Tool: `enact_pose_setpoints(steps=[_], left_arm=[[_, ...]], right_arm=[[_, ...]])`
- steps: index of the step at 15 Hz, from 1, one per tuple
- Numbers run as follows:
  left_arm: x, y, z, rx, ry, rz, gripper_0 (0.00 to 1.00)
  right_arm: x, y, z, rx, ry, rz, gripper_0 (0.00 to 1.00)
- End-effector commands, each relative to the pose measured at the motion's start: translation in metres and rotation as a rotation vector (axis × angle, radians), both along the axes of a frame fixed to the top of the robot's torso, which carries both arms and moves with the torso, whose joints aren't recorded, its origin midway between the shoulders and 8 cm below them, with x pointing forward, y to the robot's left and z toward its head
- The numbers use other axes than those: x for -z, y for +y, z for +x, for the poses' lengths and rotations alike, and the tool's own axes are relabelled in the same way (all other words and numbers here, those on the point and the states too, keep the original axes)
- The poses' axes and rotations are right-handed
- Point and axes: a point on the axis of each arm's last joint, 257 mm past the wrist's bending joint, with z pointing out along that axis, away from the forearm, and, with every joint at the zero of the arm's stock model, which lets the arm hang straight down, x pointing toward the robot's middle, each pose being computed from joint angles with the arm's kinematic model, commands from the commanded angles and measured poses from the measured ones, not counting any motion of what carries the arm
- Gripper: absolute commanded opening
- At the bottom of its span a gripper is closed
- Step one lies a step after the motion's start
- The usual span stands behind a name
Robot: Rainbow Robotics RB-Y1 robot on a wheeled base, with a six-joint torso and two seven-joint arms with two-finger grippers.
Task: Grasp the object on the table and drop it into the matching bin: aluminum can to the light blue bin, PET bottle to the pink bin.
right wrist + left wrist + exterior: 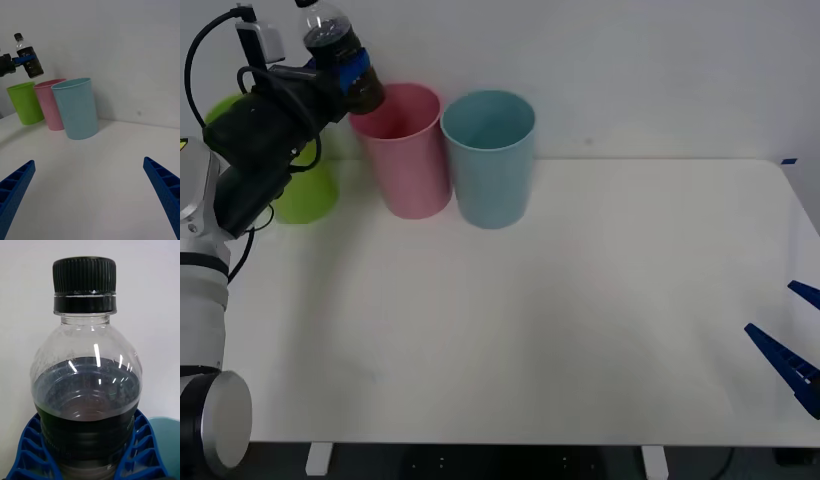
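White wall and a wide white tabletop (pixel 600 300) lie before us. Our left gripper (pixel 345 78) is raised at the far left, jaws clenched on the PET bottle (pixel 330 40), which it holds in the air, tilted, just above the near-left rim of the pink bin (pixel 408 150). Clear plastic, black cap, dark band. Just beside stand the light blue bin (pixel 490 158) and a lime green bin (pixel 305 195). Our right gripper (pixel 802 345) waits low at the right edge, jaws spread.
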Motion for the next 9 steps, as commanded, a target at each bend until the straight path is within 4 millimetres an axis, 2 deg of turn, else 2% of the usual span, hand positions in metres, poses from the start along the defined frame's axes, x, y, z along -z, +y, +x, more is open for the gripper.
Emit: enact_pose_setpoints(steps=[1,4,9], left_arm=[[-0.001,-0.010,0.017,-0.010,0.019,0.027,0.01],[-0.001,-0.020,0.033,-0.021,0.042,0.052,0.02],[-0.003,-0.028,0.035,-0.014,0.041,0.058,0.02]], right_arm=[[0.000,0.000,0.000,0.000,0.000,0.000,1.00],[0.000,0.000,0.000,0.000,0.000,0.000,1.00],[0.000,0.000,0.000,0.000,0.000,0.000,1.00]])
